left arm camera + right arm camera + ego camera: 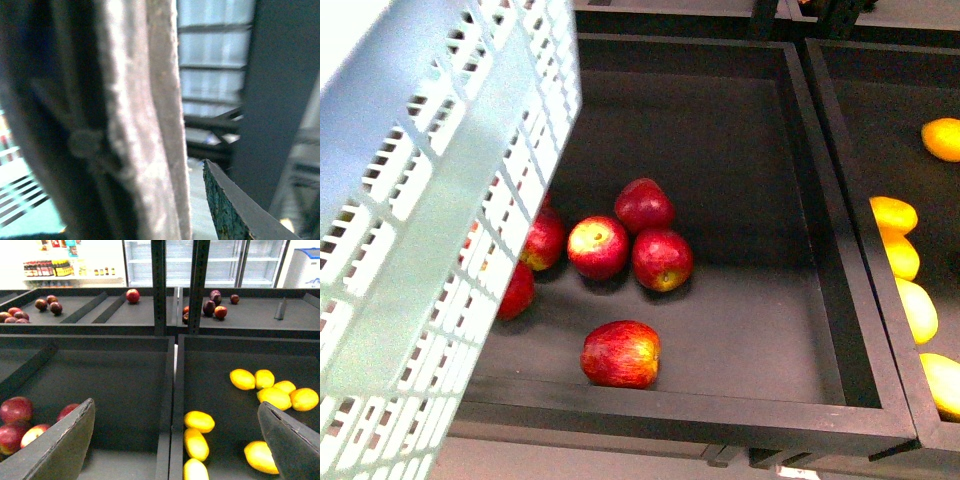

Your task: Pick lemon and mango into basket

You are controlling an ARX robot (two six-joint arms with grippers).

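The aqua lattice basket [440, 230] hangs tilted at the left of the front view, over the left edge of the apple bin. My left gripper [192, 170] is shut on its brown ribbed handle [135, 125], which fills the blurred left wrist view; one finger [225, 210] shows. My right gripper [175, 405] is open and empty above the divider between two bins. Long yellow fruits like mangoes [199, 421] lie along that divider, also in the front view [918, 310]. Shorter plump yellow fruits like lemons [264, 378] cluster farther back. I cannot tell the two kinds apart for certain.
Several red apples [620, 245] lie in the black bin with a raised rim [670, 405]. A black divider wall [840, 200] separates it from the yellow-fruit bin. A dark upright post [159, 285] and a back shelf with apples [132, 295] and dark fruit [215, 295] stand behind.
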